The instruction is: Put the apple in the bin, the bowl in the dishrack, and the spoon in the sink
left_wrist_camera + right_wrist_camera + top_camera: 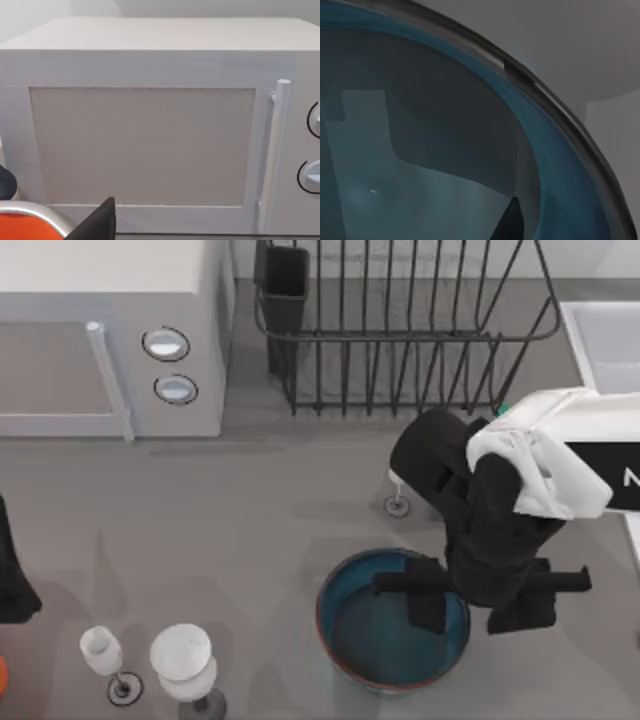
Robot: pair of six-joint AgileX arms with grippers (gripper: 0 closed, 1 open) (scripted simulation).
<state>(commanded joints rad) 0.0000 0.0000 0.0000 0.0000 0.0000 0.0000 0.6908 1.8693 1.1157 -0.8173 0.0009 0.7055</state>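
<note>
The bowl [370, 635], blue inside with a reddish-brown rim, stands on the table near the front, right of centre. My right gripper [474, 612] hangs open over the bowl's right rim, one finger inside the bowl and the other outside it. The right wrist view looks closely at the bowl's blue inner wall [445, 150] and its dark rim, with one dark fingertip [511, 222] low inside. The black wire dishrack [400, 335] stands at the back, and the pale sink [605, 340] lies at the right edge. The apple, spoon and bin are out of view.
A white microwave [100, 330] fills the back left and faces the left wrist camera [145, 145]. Two white stemmed glasses [105, 655] [185, 660] stand at the front left. A glass foot [398, 504] shows beside my right arm. My left gripper [12, 580] is parked at the left edge beside an orange object [25, 230].
</note>
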